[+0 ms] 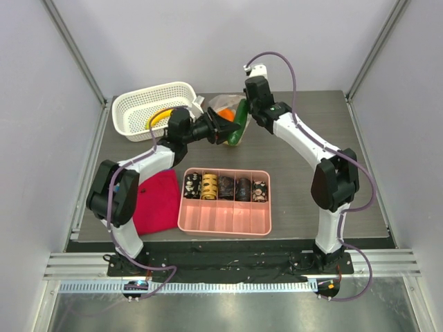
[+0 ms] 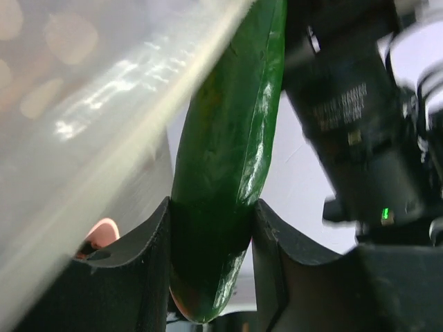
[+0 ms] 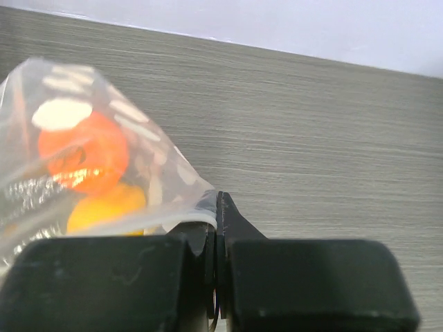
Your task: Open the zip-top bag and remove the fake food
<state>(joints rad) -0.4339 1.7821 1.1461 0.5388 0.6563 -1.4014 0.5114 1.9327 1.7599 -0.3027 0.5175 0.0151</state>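
The zip-top bag (image 1: 223,104) is a clear spotted bag near the table's back middle. My right gripper (image 3: 218,200) is shut on its edge and holds it up (image 1: 250,102). Inside the bag (image 3: 159,173) are an orange round piece (image 3: 83,152) and a yellow-orange one (image 3: 111,204). My left gripper (image 2: 212,207) is shut on a long glossy green piece (image 2: 228,159) of fake food. This green piece (image 1: 239,126) slants down from the bag's right side, beside the bag wall (image 2: 83,104). A yellow banana (image 1: 159,116) lies in the white basket.
The white lattice basket (image 1: 138,104) stands at the back left, close behind my left arm. A pink tray (image 1: 225,218) with dark patterned cylinders sits front centre. A red cloth (image 1: 158,202) lies to its left. My right arm's wrist (image 2: 353,117) hangs close by my left gripper.
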